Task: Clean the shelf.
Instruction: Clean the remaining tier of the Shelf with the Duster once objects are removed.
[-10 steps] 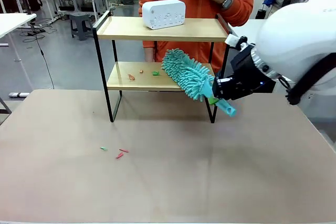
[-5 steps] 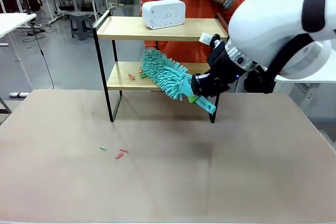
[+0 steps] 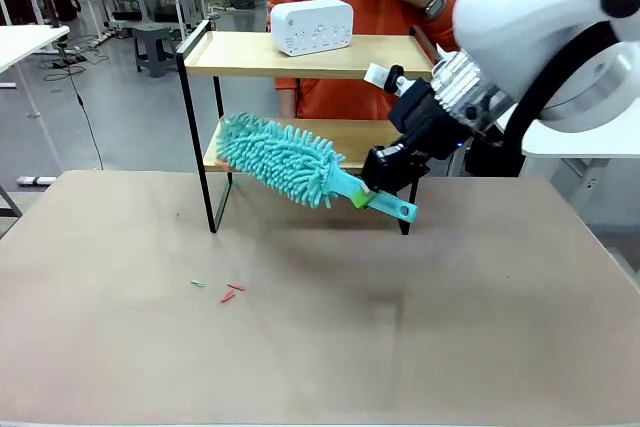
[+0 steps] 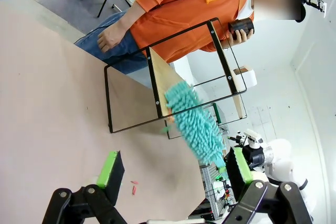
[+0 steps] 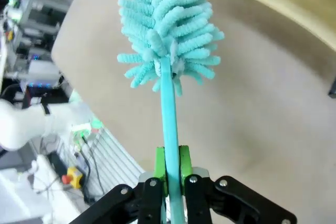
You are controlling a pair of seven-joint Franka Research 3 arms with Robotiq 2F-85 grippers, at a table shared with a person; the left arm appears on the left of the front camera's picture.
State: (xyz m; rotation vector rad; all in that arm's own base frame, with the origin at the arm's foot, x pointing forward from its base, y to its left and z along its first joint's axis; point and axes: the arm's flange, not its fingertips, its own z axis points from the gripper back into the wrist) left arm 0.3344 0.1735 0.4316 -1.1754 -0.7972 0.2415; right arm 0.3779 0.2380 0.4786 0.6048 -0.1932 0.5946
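Teal chenille duster (image 3: pixel 280 159): soft, light head on a stiff plastic handle. Right gripper (image 3: pixel 378 193) is clamped on the handle near its end, with the head at the lower-left front of the shelf (image 3: pixel 300 55). The shelf stands at the far edge of the tabletop (image 3: pixel 320 347). It is probably light and could slide, so sweep gently. Left gripper (image 4: pixel 174 167) is open and empty.

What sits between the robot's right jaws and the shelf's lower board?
A fluffy teal duster: the right jaws grip its handle, and its head reaches to the left end of the shelf's lower board, as the front view shows.
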